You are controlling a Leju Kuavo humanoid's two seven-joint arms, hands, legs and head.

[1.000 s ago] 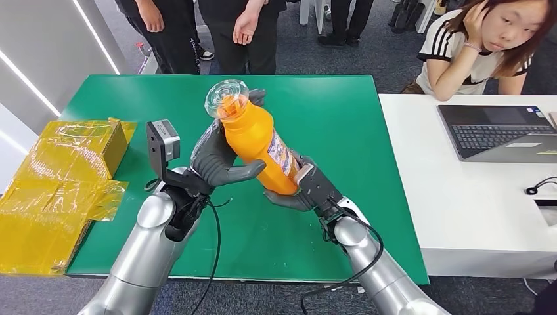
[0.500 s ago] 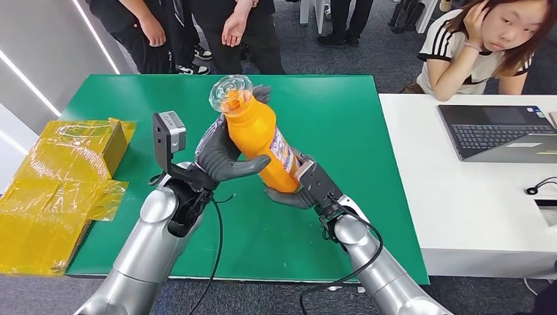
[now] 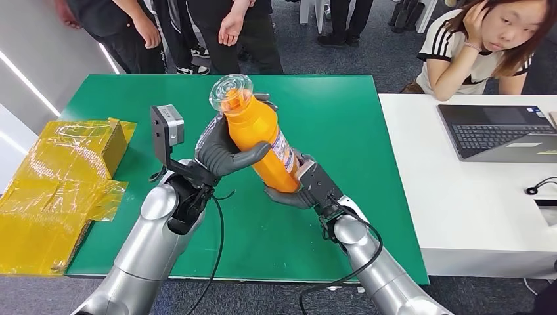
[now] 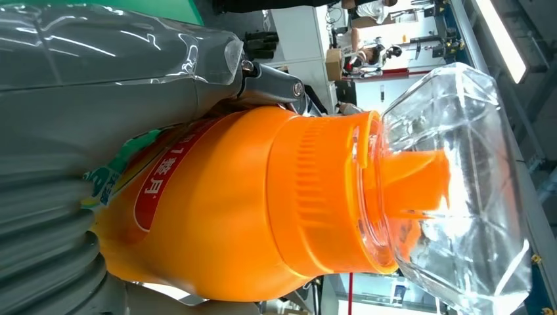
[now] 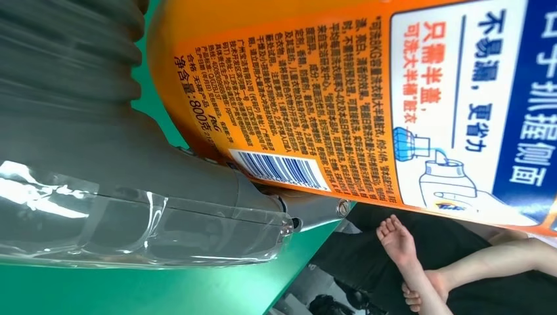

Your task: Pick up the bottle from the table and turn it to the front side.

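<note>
Above the green table (image 3: pixel 341 118), left hand (image 3: pixel 223 154) and right hand (image 3: pixel 309 187) clasp the lifted orange bottle (image 3: pixel 259 141); turning apparently remains unfinished.

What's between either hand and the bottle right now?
Nothing visible. Both hands already grip the orange bottle, held tilted above the green table: the left hand wraps its upper body below the clear cap, and the right hand holds its base.
</note>
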